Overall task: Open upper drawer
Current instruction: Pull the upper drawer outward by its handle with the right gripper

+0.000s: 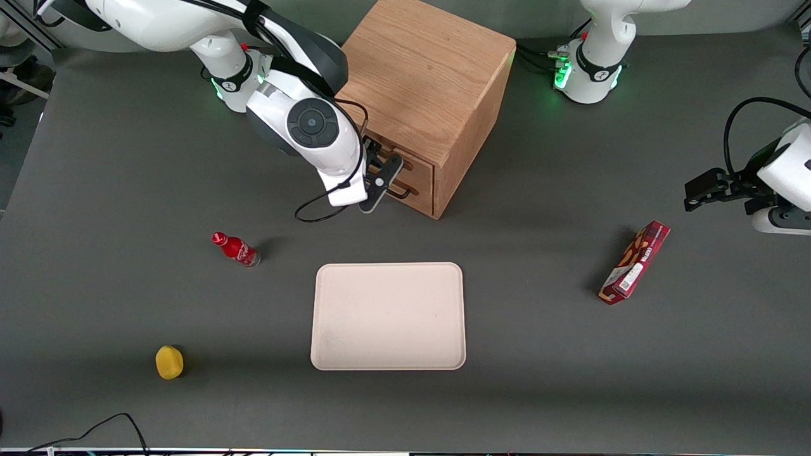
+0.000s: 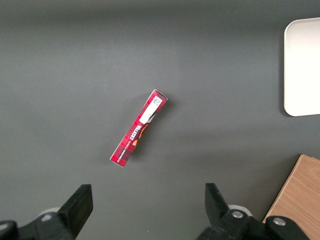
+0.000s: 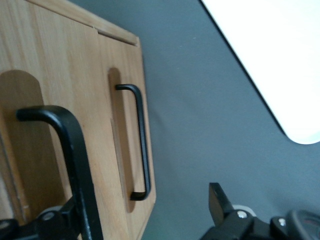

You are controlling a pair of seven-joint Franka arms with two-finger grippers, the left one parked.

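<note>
The oak cabinet (image 1: 424, 69) stands on the table with its two drawer fronts turned toward the working arm's end. The upper drawer (image 3: 30, 150) has a black handle (image 3: 70, 150) that runs close along one finger (image 3: 60, 220) of my gripper (image 3: 142, 205). The other finger (image 3: 218, 200) hangs over the grey table, so the jaws stand open. The bottom drawer's handle (image 3: 142, 140) lies between the two fingers, farther away. Both drawer fronts look flush with each other. From the front, my gripper (image 1: 382, 171) sits right at the cabinet's drawer face.
A beige tray (image 1: 388, 315) lies nearer the front camera than the cabinet. Toward the working arm's end are a red bottle (image 1: 236, 249) and a yellow object (image 1: 169, 361). A red box (image 1: 635, 261) lies toward the parked arm's end.
</note>
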